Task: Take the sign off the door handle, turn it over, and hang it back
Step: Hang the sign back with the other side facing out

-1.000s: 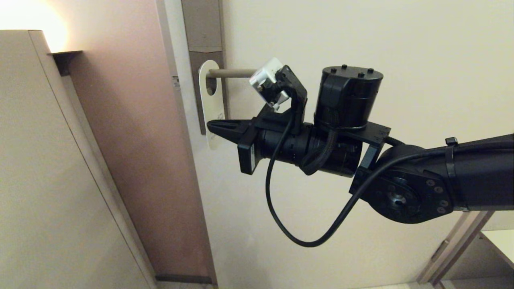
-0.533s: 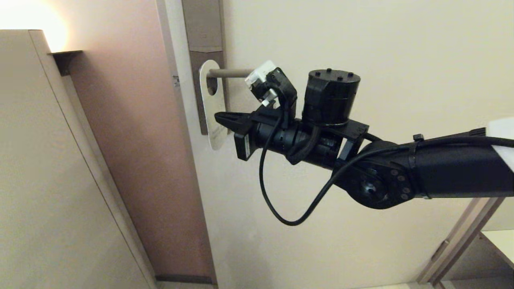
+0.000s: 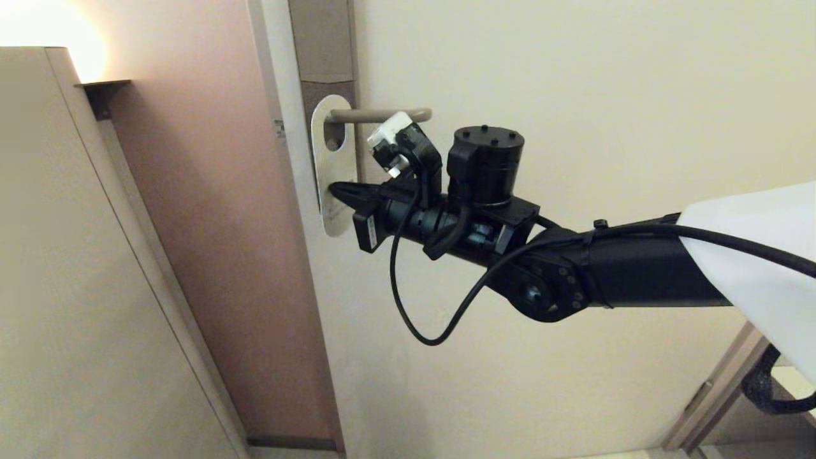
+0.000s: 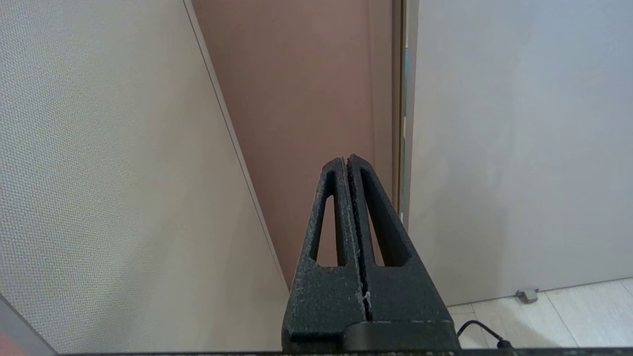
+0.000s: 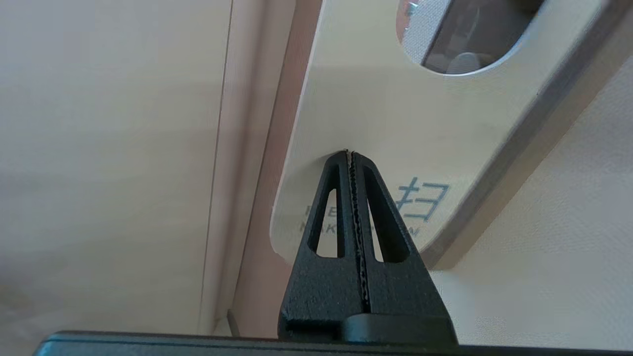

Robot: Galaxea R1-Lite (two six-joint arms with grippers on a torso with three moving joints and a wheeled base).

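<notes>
The sign point(image 3: 331, 167) hangs by its hole on the door handle point(image 3: 382, 115), close against the tall grey-brown plate point(image 3: 322, 44). Its white face with blue print is turned towards me. My right gripper point(image 3: 334, 187) is shut with nothing between its jaws, and its tip rests against the sign's lower white face. In the right wrist view the tip point(image 5: 350, 154) touches the sign point(image 5: 381, 109) above the printed text. My left gripper point(image 4: 347, 160) is shut and empty, away from the door handle, pointing at a brown wall strip.
The cream door point(image 3: 574, 95) fills the right side. A brown wall strip point(image 3: 210, 191) and a beige cabinet panel point(image 3: 76, 255) stand to the left of the door edge. A white cloth point(image 3: 758, 255) covers the right arm's rear part.
My right arm has moved left towards the door. Its shut tip is still level with the sign's lower part.
</notes>
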